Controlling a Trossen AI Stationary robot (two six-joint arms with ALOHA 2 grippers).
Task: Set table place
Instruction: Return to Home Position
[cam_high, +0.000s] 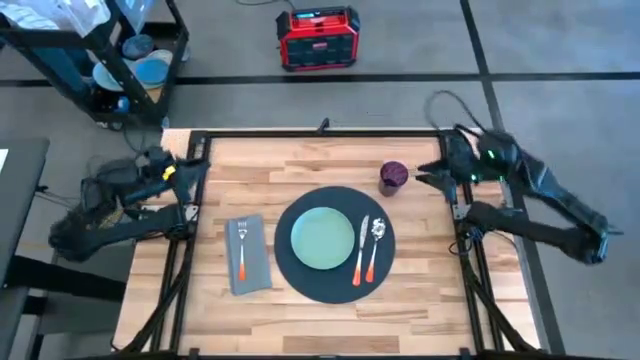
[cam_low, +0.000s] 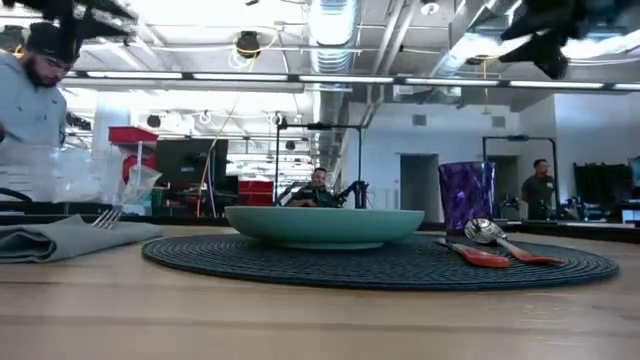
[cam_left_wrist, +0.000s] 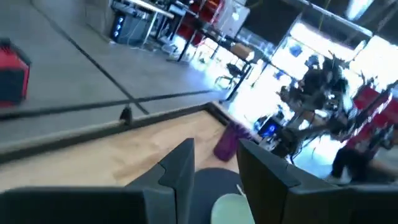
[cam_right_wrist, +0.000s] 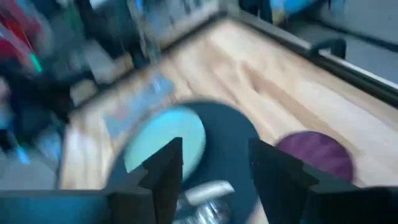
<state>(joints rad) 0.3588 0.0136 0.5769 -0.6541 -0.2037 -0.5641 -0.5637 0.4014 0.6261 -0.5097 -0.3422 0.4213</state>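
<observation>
Worktop (cam_low: 300, 322) planks bare up front in low view. Left hand (cam_left_wrist: 214, 148) hovers at the worktop's left edge, fingers apart, holding nothing. Grey napkin (cam_high: 254, 272) next, fork (cam_high: 241, 250) lying on it. Round dark mat (cam_high: 335, 287) sits mid-worktop, clear of the napkin; green plate (cam_high: 322, 238) on it, knife (cam_high: 360, 258) and spoon (cam_high: 375, 245) on the mat right of the plate. Purple cup (cam_high: 393, 177) upright just off the mat's far-right rim. Right hand (cam_right_wrist: 214, 143) at the right edge, fingers apart, empty
</observation>
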